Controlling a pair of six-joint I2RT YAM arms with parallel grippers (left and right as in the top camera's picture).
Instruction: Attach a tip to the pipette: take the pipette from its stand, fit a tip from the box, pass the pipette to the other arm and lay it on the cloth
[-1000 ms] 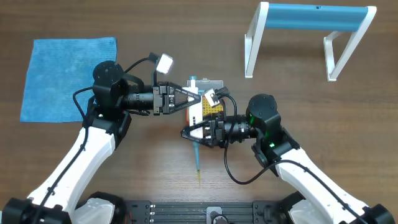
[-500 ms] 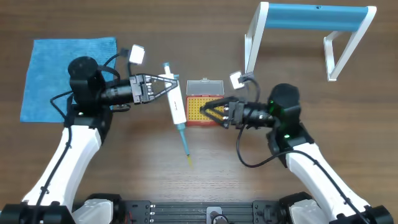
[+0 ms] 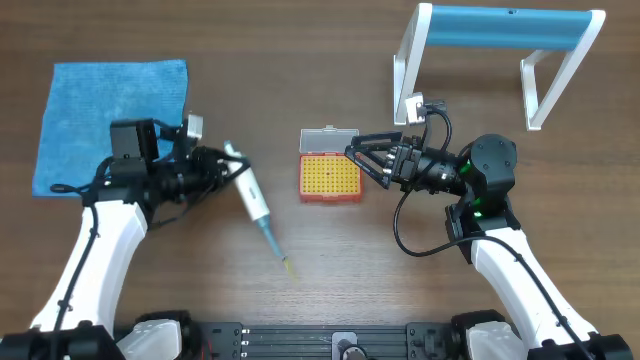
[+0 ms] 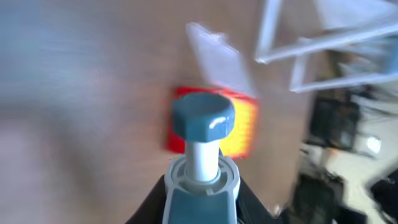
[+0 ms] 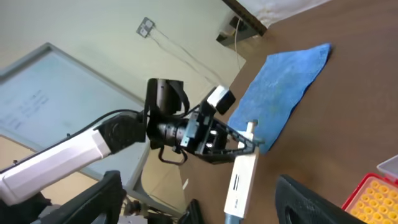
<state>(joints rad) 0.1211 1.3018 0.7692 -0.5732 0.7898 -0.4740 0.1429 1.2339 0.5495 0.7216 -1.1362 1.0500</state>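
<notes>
Between cloth (image 3: 100, 110) and tip box (image 3: 330, 180) I see left gripper (image 3: 232, 168) clamping the pipette (image 3: 256, 200); right gripper (image 3: 362, 158) spread wide, near the box's edge

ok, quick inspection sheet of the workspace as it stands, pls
Surface: wooden table.
Job's things: pipette with tip fitted; tip box open, mid-table; cloth flat, at left; stand at back right.
Clutter: nothing seen.
Grippers: left gripper shut on pipette, between cloth and tip box; right gripper open, empty, beside tip box.
Cables: black cable looped at right wrist, off the things.
Surroundings: whiteboard, wall.
</notes>
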